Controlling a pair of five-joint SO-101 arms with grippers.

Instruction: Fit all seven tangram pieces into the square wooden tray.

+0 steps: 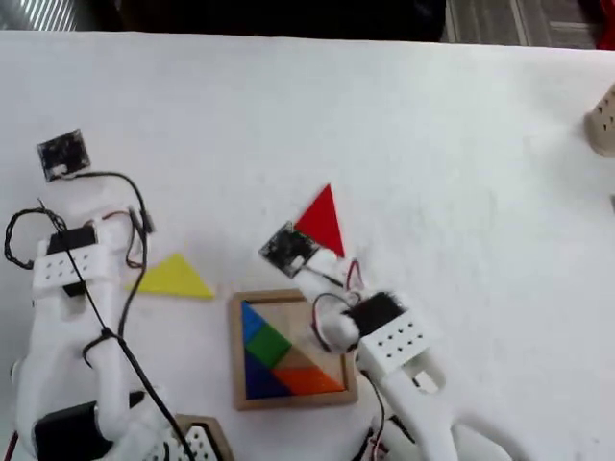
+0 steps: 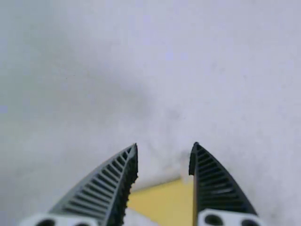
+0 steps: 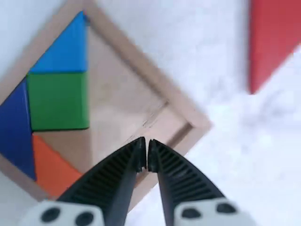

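Holding blue, green, orange pieces (image 3: 59,99), tray (image 3: 141,61) part-filled; right gripper (image 3: 146,157) closed, empty; left gripper (image 2: 164,153) parted, empty.

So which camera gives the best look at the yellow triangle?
The high view: the whole yellow triangle lies flat on the table, left of the wooden tray. The left wrist view catches just a yellow patch of it between the open left gripper's fingers.
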